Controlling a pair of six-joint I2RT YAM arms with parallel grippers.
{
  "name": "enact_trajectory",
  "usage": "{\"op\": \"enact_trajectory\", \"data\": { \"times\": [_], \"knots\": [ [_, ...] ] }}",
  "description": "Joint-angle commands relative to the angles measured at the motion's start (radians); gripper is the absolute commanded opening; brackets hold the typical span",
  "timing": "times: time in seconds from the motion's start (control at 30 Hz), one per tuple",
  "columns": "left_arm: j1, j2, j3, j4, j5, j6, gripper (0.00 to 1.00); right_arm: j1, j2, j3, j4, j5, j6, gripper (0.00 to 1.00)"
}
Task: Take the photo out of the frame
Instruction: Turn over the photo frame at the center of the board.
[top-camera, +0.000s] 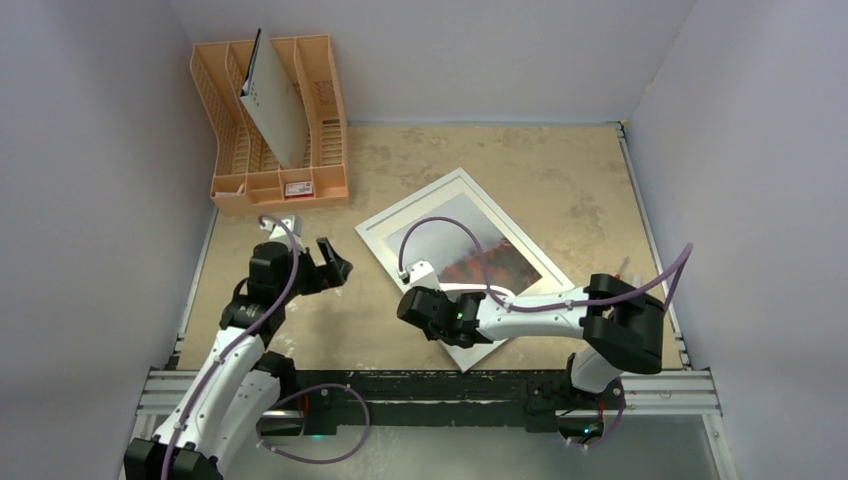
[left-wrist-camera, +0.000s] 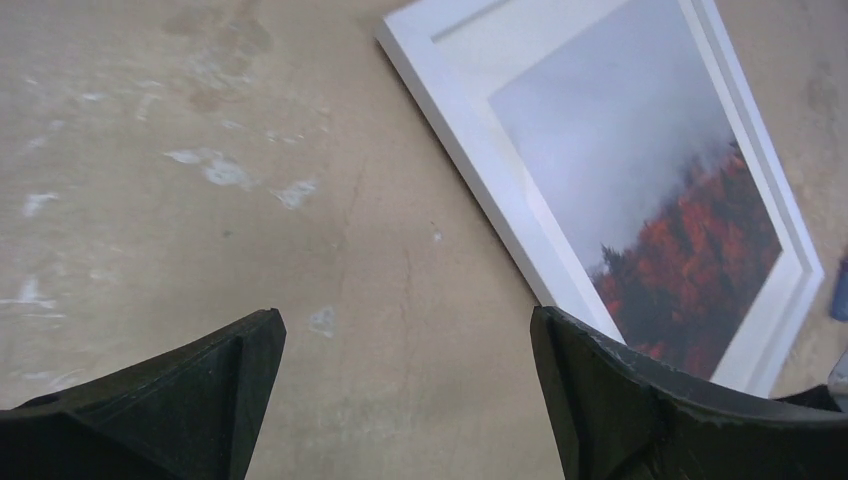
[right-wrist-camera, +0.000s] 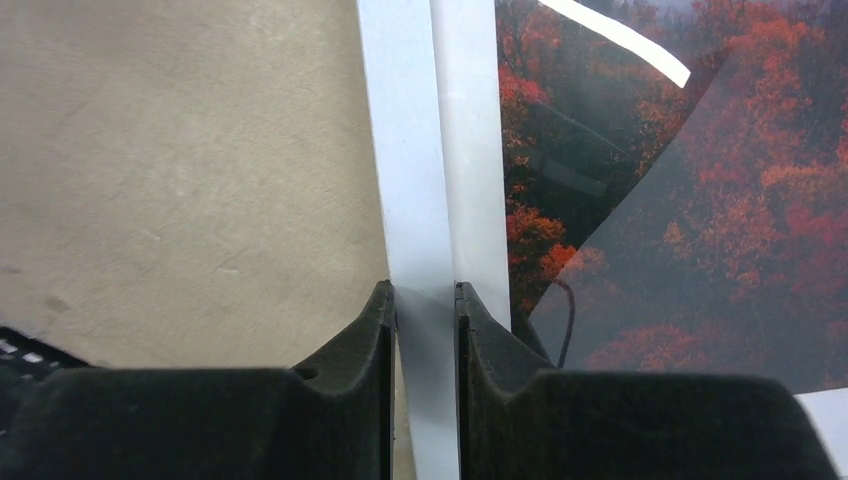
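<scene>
At the frame's near-left long edge, our right gripper (right-wrist-camera: 425, 295) has its fingers closed to a narrow gap, pinching the white border of the frame (right-wrist-camera: 410, 150), and that edge runs straight ahead from the fingers. The photo (right-wrist-camera: 700, 200) lies inside the frame, face up, just right of the pinched border, with its red foliage at the frame's near end. Our left gripper (left-wrist-camera: 405, 320), spread wide and empty, hovers left of the frame and apart from it, so we judge the right arm better placed.

From high behind the near edge we look down on the whole table (top-camera: 560, 170); our wrist cameras face down closer, the right nearest, all three sharing the frame (top-camera: 405, 215).
</scene>
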Motion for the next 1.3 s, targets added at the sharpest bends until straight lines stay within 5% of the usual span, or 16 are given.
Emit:
{"op": "enact_trajectory", "data": {
  "times": [0.0,0.6,0.97,1.27],
  "knots": [
    [0.004,-0.01,-0.101,0.238,0.224,-0.102,1.0,0.007,-0.081,0.032,0.047,-0.023,0.07,0.1],
    [-0.014,0.157,-0.475,0.982,0.303,-0.474,0.92,0.008,-0.114,0.066,0.122,-0.167,0.087,0.1],
    [-0.186,0.48,-0.466,1.243,0.162,-0.505,0.85,0.008,-0.12,0.064,0.184,-0.237,0.121,0.1],
    [-0.249,0.703,-0.409,1.431,0.159,-0.544,0.63,0.009,-0.124,0.06,0.189,-0.242,0.127,0.1]
  ]
}}
